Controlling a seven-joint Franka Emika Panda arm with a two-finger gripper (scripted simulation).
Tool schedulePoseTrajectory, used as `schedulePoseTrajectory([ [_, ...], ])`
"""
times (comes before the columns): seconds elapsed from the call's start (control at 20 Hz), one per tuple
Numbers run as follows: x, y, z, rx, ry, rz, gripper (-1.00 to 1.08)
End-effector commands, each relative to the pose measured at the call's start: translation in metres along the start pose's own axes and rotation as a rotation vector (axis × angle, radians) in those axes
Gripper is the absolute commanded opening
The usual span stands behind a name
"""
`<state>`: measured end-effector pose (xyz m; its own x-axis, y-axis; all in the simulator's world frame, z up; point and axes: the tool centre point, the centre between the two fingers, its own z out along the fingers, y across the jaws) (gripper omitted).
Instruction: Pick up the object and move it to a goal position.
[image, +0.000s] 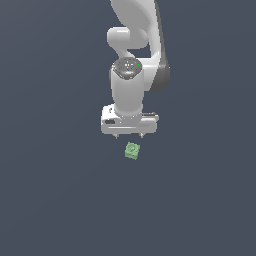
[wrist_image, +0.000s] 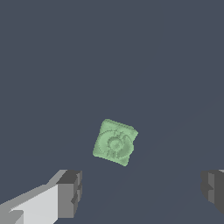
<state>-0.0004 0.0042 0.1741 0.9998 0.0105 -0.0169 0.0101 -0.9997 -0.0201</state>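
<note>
Exterior view: the white gripper (image: 129, 135) hangs at frame centre, its fingers (wrist_image: 70, 192) spread wide and holding nothing. The light-green object (image: 132, 150) lies just below it on the grey worktop (image: 55, 200), apparently untouched, ring-like stud upward.

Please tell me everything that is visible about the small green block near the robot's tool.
The small light-green blocky piece looks roughly square from above, with a round ring-like stud on its top face and a matte, plastic-like look. It lies flat on the plain dark grey surface, turned at an angle to the open white tool. The tool's dark fingertips are apart from it; nothing else touches it.
</note>
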Motion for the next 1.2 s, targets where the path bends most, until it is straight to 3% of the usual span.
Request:
schedulePoseTrajectory([
  [0.0,0.0,-0.001,0.006,-0.001,0.001,0.02,1.0],
  [0.7,-0.004,-0.012,0.065,-0.013,0.014,0.24,1.0],
  [1.15,-0.006,-0.015,0.083,-0.017,0.02,0.309,1.0],
])
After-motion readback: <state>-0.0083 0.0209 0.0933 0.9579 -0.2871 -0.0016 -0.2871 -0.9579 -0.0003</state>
